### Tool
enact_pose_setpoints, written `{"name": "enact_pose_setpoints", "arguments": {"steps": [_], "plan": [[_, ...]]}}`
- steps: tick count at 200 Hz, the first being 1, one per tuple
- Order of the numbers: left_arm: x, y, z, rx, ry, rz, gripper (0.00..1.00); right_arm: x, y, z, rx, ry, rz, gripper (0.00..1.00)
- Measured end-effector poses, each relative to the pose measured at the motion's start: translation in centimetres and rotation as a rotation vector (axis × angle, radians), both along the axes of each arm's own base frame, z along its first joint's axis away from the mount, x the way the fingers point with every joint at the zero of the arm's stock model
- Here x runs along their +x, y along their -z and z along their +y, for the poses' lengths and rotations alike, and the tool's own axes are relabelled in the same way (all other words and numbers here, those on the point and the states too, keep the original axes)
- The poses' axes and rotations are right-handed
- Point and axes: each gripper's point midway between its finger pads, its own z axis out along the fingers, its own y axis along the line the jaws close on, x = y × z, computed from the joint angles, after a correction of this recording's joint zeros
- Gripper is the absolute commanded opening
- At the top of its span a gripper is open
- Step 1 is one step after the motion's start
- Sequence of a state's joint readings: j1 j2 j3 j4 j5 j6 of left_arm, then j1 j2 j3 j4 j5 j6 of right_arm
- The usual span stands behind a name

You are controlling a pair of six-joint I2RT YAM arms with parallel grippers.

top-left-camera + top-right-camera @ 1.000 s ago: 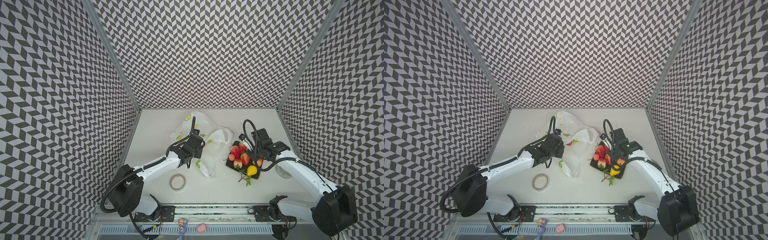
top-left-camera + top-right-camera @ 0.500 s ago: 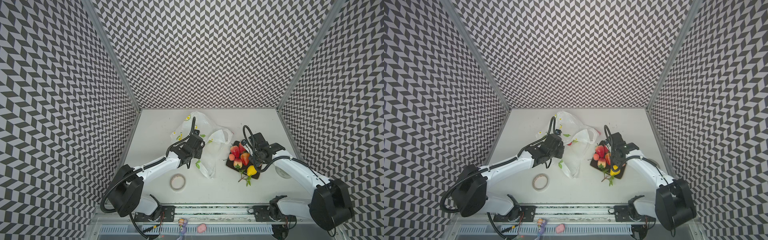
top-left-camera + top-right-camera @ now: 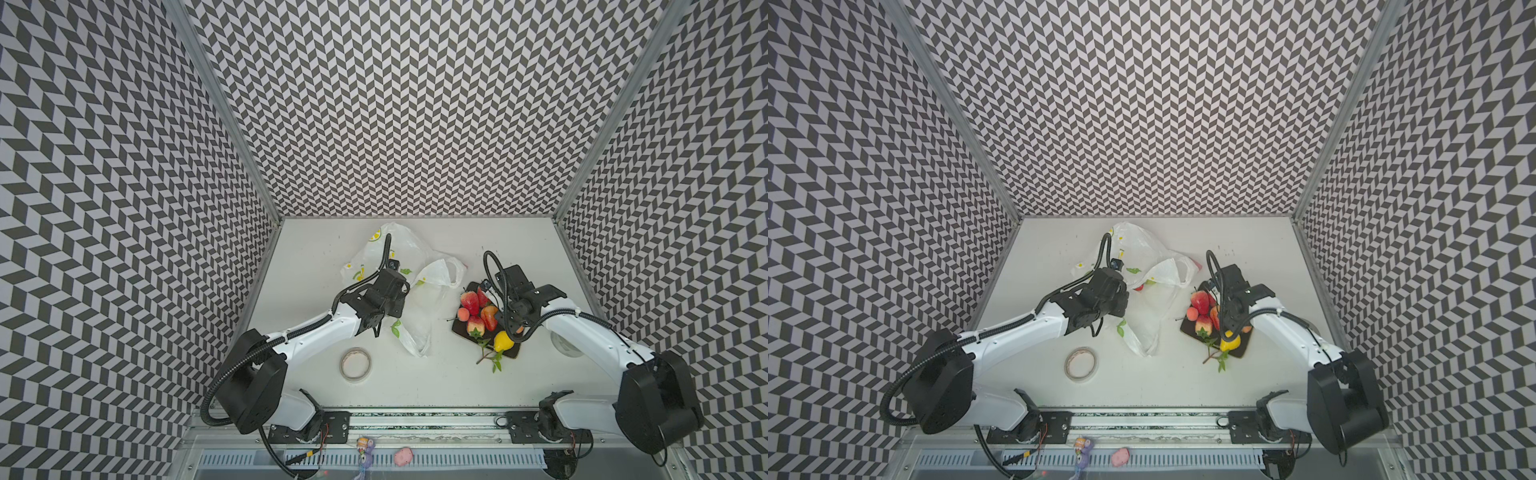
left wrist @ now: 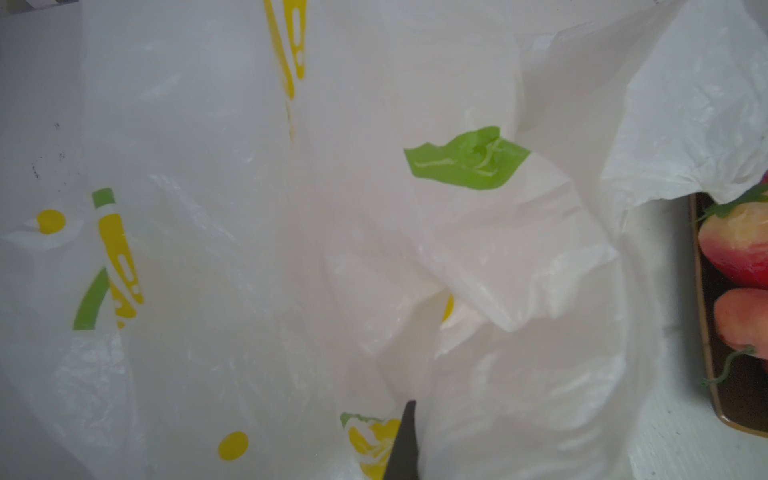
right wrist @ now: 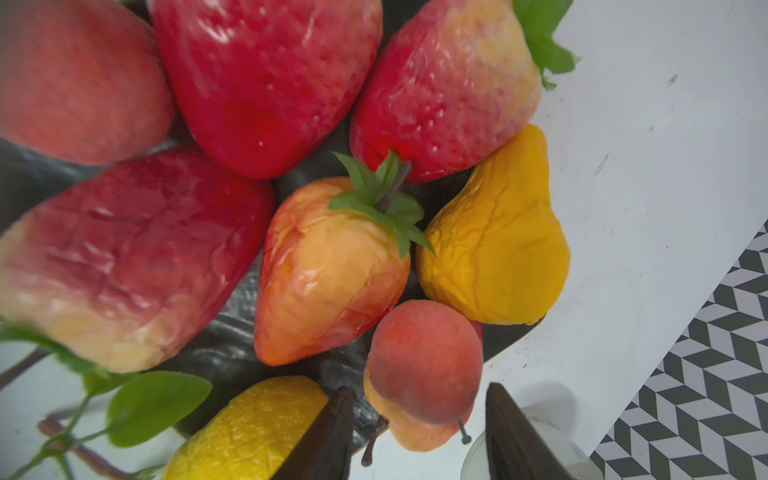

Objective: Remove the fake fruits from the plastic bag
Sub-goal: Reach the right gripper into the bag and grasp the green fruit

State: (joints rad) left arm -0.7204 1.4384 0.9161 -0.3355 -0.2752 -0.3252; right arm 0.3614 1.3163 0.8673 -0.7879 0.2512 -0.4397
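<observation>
- Lying crumpled on the worktop (image 3: 415, 390), the plastic bag (image 3: 417, 320) has its long axis running from the back wall toward the front edge, slightly slanted. One handle loop points at the dark tray (image 3: 512, 352), and the other end tapers toward the front.
- The fake fruits (image 3: 478, 311) sit heaped on that tray, just right of the bag. The handle loop reaches the tray's far corner.
- The yellow lemon (image 3: 503, 341) lies at the tray's front, its leafy twig pointing off the tray toward the front edge. In the right wrist view the strawberries (image 5: 266, 83) lie on their sides, tips pointing different ways.
- The right fingers (image 5: 328, 436) are released and stand apart. A small peach-coloured fruit (image 5: 424, 357) lies between them and just past the tips, with a thin gap showing on each side.
- The left fingers (image 4: 405, 440) are clenched into one dark sliver low against the bag's printed plastic. Whether a fold is nipped between them cannot be told.
- In both top views the wrist bodies hide both sets of fingers, and the right arm covers the tray's right side.
- A small red spot (image 3: 1139, 287) at the bag's edge beside the left wrist is too small to name.
- The bag's inside is not visible. In the right wrist view, several fruits are cut off or blurred.
</observation>
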Motion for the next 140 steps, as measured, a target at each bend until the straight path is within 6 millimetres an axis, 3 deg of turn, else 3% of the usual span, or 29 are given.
{"name": "enact_pose_setpoints", "arguments": {"steps": [33,74,102,125,140], "plan": [[0.0,0.0,0.0,0.004,0.005,-0.002,0.00,0.5,-1.9,0.7,0.040,-0.008,-0.034,0.54],[0.0,-0.1,0.0,0.005,0.008,-0.004,0.00,2.5,-8.3,4.8,0.257,-0.082,-0.187,0.51],[0.1,-0.2,-0.2,-0.001,0.009,-0.008,0.00,1.9,-9.7,10.8,0.412,-0.192,-0.219,0.47],[0.3,-0.8,-0.5,-0.013,0.012,-0.016,0.00,1.6,-9.4,16.4,0.568,-0.208,-0.194,0.45],[0.5,-1.1,-0.6,-0.019,0.012,-0.022,0.00,2.3,-8.8,18.9,0.664,-0.154,-0.175,0.45]]}}
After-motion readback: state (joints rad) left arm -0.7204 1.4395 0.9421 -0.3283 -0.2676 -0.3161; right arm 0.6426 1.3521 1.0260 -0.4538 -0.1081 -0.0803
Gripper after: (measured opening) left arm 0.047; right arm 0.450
